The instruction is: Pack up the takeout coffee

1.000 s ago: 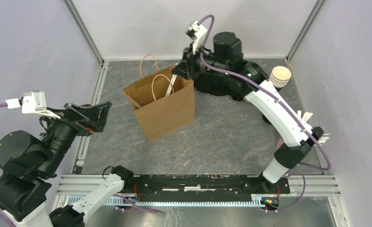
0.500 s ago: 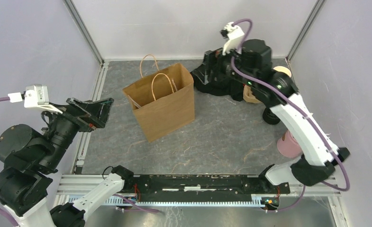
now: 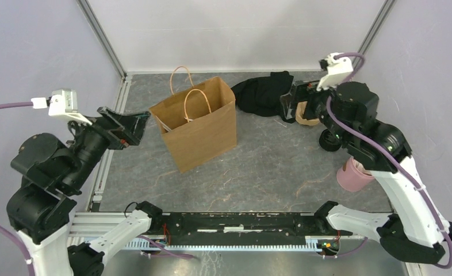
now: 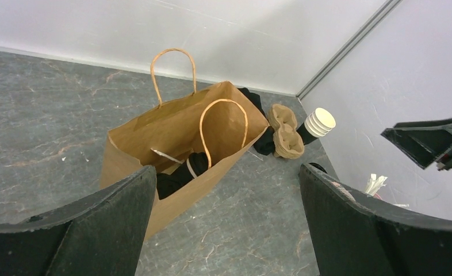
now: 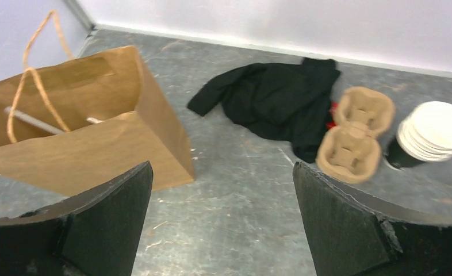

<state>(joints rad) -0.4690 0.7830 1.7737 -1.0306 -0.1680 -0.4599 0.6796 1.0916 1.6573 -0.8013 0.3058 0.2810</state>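
The brown paper bag (image 3: pixel 199 131) stands open mid-table, also in the left wrist view (image 4: pixel 154 129) and the right wrist view (image 5: pixel 91 144). Black rounded shapes (image 4: pixel 180 174) lie at its bottom beside a white straw (image 4: pixel 167 156). They look like the takeout coffee, mostly hidden by the bag wall. My left gripper (image 3: pixel 126 126) (image 4: pixel 226 172) hovers open left of the bag, empty. My right gripper (image 3: pixel 290 105) (image 5: pixel 221 168) hangs open over the floor right of the bag, nothing between its fingers.
A black cloth (image 3: pixel 263 92) (image 5: pixel 275 100) lies right of the bag. Next to it sit a brown pulp cup carrier (image 5: pixel 356 131) (image 4: pixel 285 130) and a stack of lidless cups (image 5: pixel 433 133) (image 4: pixel 318 122). A pink cup (image 3: pixel 352 176) and a loose black lid (image 3: pixel 329 141) are at right.
My right arm has pulled back from over the bag's mouth to the right, and its jaws have gone from nearly shut to wide open. The left arm has shifted slightly towards the bag.
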